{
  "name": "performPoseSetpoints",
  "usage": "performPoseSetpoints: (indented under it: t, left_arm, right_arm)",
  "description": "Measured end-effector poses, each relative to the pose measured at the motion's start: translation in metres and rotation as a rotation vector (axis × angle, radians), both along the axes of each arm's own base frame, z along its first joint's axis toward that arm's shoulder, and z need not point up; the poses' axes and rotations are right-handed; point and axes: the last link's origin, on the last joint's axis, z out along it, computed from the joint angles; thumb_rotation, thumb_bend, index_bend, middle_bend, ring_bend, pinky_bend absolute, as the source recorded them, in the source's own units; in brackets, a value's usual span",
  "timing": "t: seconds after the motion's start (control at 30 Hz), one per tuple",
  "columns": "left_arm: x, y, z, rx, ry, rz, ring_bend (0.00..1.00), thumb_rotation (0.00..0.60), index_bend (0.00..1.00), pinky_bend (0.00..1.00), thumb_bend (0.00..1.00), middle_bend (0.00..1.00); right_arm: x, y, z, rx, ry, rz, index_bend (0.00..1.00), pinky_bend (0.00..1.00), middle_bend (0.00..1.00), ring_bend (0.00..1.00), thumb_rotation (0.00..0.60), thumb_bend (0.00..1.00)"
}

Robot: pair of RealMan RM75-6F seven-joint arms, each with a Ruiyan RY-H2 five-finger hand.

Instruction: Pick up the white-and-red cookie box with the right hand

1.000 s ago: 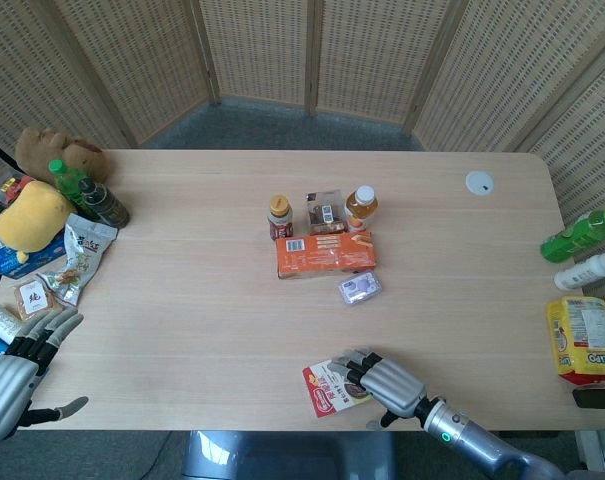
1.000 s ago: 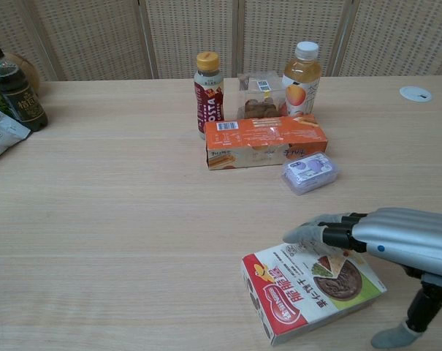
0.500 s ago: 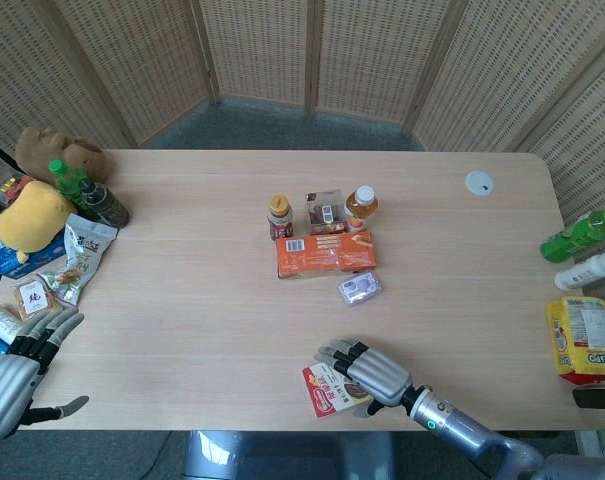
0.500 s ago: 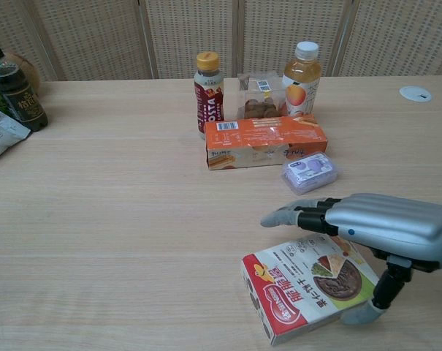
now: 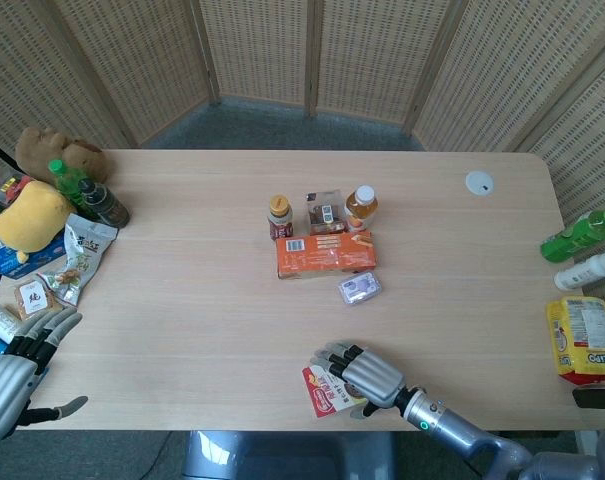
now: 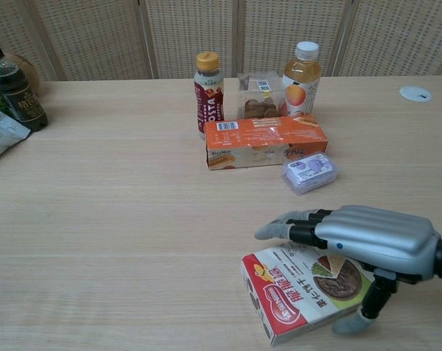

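Near the table's front edge: white-and-red cookie box (image 6: 308, 290), lying flat on the pale wooden table (image 6: 118, 219). Right hand (image 6: 359, 241), silver, palm down over the box's far right part, fingers extended, thumb lowered beside its near edge; not gripping. Left hand (image 5: 12, 365) spread, holding nothing, at the table's left corner.

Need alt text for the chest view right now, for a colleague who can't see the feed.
The right hand hovers palm-down over the white-and-red cookie box at the table's near edge, thumb beside it, grip not yet closed. Behind stand an orange box and two bottles.
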Motion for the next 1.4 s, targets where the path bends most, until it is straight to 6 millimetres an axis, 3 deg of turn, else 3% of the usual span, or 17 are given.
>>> performPoseSetpoints:
  t: [0.23,0.37,0.47,0.6,0.73,1.13,1.4]
  left_arm:
    - [0.000,0.000,0.002,0.007,-0.007,0.000,0.00,0.600,0.04,0.00,0.00,0.00]
    - [0.000,0.000,0.002,0.005,-0.007,0.002,0.00,0.600,0.04,0.00,0.00,0.00]
    - [0.000,0.000,0.001,0.003,-0.005,0.002,0.00,0.600,0.04,0.00,0.00,0.00]
    - [0.000,0.000,0.001,0.005,-0.005,0.002,0.00,0.600,0.04,0.00,0.00,0.00]
    - [0.000,0.000,0.001,0.006,-0.007,0.001,0.00,0.600,0.04,0.00,0.00,0.00]
    - [0.001,-0.001,0.002,0.005,-0.011,-0.003,0.00,0.600,0.04,0.00,0.00,0.00]
    - [0.002,-0.002,0.004,0.004,-0.019,-0.007,0.00,0.600,0.04,0.00,0.00,0.00]
  right_arm:
    - [-0.004,-0.004,-0.006,-0.025,-0.053,-0.025,0.00,0.01,0.00,0.00,0.600,0.03]
    - [-0.009,-0.005,-0.010,-0.017,-0.081,-0.053,0.03,0.06,0.01,0.00,0.600,0.02]
    - [-0.012,-0.005,-0.013,-0.004,-0.097,-0.074,0.18,0.11,0.14,0.07,0.600,0.01]
    - [-0.016,-0.004,-0.015,0.009,-0.118,-0.092,0.38,0.23,0.39,0.29,0.600,0.00]
    - [-0.018,-0.004,-0.015,0.004,-0.144,-0.100,0.54,0.33,0.56,0.45,0.600,0.00]
    - [-0.008,-0.003,0.005,-0.048,-0.225,-0.088,0.57,0.40,0.61,0.51,0.600,0.05]
    - [0.018,0.003,0.029,-0.082,-0.273,-0.039,0.57,0.40,0.61,0.51,0.600,0.06]
